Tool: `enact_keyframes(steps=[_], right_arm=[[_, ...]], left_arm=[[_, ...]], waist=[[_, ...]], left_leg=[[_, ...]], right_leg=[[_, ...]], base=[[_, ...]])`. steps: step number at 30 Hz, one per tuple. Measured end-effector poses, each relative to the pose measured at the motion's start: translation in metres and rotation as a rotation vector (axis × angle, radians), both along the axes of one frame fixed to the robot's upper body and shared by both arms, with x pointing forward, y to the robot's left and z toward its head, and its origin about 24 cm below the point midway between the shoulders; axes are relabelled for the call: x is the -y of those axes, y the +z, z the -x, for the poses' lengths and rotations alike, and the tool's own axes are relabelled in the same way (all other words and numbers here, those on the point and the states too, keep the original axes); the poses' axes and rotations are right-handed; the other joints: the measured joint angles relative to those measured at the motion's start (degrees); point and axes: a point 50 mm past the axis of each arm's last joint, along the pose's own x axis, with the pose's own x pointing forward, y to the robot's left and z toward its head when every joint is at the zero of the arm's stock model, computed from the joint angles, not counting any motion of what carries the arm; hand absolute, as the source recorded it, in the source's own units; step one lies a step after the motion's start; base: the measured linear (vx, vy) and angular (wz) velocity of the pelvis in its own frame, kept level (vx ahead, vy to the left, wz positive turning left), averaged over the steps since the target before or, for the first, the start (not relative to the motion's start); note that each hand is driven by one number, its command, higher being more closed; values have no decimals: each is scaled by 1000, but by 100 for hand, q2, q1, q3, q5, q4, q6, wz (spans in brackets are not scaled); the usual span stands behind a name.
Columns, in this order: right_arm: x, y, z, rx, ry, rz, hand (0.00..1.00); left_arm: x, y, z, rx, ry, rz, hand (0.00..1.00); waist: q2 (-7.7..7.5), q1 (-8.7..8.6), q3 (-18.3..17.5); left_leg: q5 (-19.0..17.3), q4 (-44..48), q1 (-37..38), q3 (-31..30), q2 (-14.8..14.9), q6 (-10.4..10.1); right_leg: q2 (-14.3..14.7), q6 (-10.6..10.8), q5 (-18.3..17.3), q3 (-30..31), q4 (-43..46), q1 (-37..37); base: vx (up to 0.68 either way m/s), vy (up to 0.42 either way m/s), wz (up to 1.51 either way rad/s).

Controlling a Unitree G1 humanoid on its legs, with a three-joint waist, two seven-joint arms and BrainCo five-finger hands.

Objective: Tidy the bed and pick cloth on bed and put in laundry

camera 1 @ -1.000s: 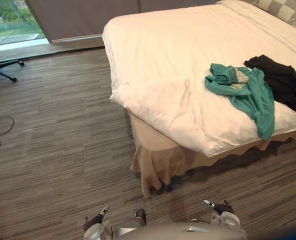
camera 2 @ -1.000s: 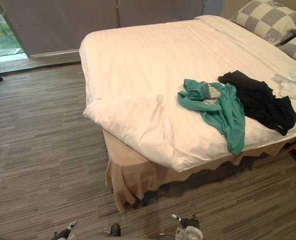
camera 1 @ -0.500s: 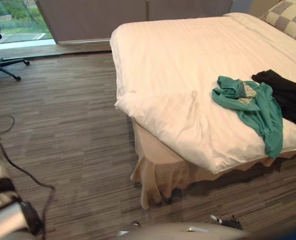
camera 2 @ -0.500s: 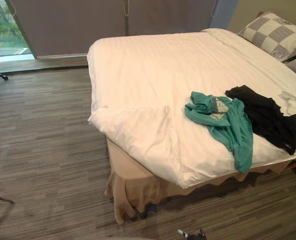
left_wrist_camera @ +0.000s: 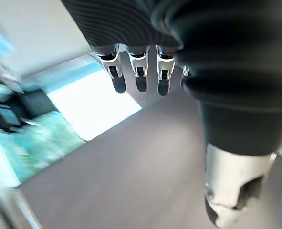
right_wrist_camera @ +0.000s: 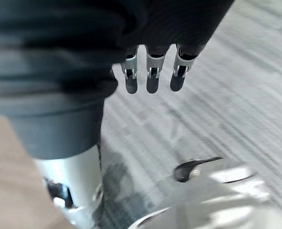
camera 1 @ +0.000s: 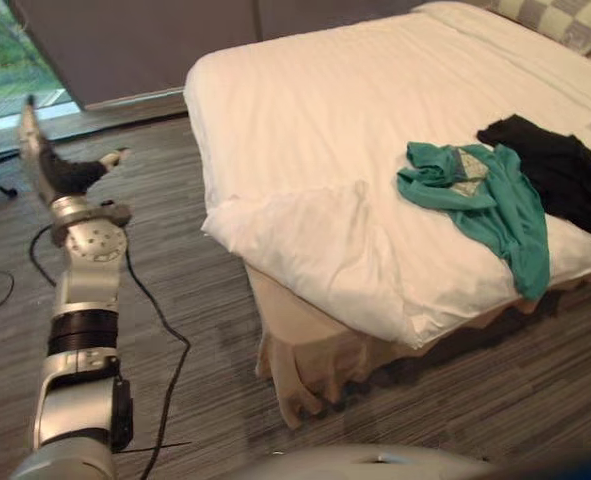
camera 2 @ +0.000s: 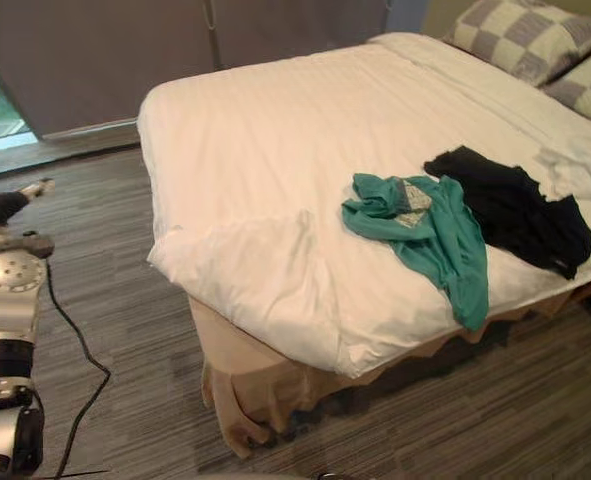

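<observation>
Your left hand (camera 1: 65, 170) hovers above the floor (camera 1: 215, 330) left of the bed (camera 1: 305, 110), fingers straight and holding nothing. On the bed's near right part lie two garments: one teal shirt (camera 1: 475, 195), then one black garment (camera 1: 555, 165) just beside it. Two checked pillows (camera 2: 505, 35) sit at the head. Your right hand (right_wrist_camera: 151, 76) hangs over the floor, fingers straight, empty.

The white cover (camera 1: 355, 110) is smooth, matt cloth with faint woven stripes. The teal garment (camera 1: 495, 205) and black garment (camera 1: 555, 170) are soft, crumpled fabric. The bed skirt (camera 1: 315, 345) is beige cloth. The streaked grey floor (camera 1: 535, 400) looks matt, perhaps carpet.
</observation>
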Motion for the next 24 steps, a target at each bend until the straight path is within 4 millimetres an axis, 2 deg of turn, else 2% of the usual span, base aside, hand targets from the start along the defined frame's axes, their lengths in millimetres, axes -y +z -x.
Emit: enact_keyframes(steps=[2,5,10,14,18,22,24], right_arm=[[0,0,1,-4,-4,-1,0],[1,0,0,-1,-10,-1,0],[3,1,-7,16,-18,9,0],[3,2,-17,37,-22,17,0],[1,5,-37,87,-9,28,0],[-2,8,-54,143,-17,19,0],[-9,11,-75,196,-15,15,0]], left_arm=[[18,13,-12,10,-48,-81,0],[43,28,-30,-19,-112,-210,0],[54,28,-45,-124,-114,-354,0],[62,31,-58,-194,-141,-391,0],[65,41,-64,-208,-147,-403,0],[68,45,-70,-240,-149,-438,0],[71,52,-76,-253,-137,-457,0]], waist=[[48,-124,29],[84,-215,56],[167,-404,214],[230,-579,431],[206,-623,784],[185,-675,923],[159,-708,1068]], left_leg=[[0,0,-17,10,-40,0],[1,1,-170,58,-72,1],[6,-5,-339,323,-150,9],[48,-66,-619,349,-194,69],[71,-85,-896,527,-202,105],[136,-88,-1208,651,-197,151],[198,-84,-1409,700,-203,162]], right_leg=[[-32,-1,1,56,7,-75],[-47,1,117,177,-11,-300],[-69,59,370,473,-138,-594],[-79,84,555,635,-230,-937],[-59,103,828,848,-406,-1266],[-86,117,1016,1004,-461,-1636],[-99,137,1115,1095,-484,-1843]], base=[[-33,25,-24],[-56,36,-24],[-83,47,-34],[-115,13,-18],[-133,-13,-29],[-88,-6,-23],[-71,-2,-7]])
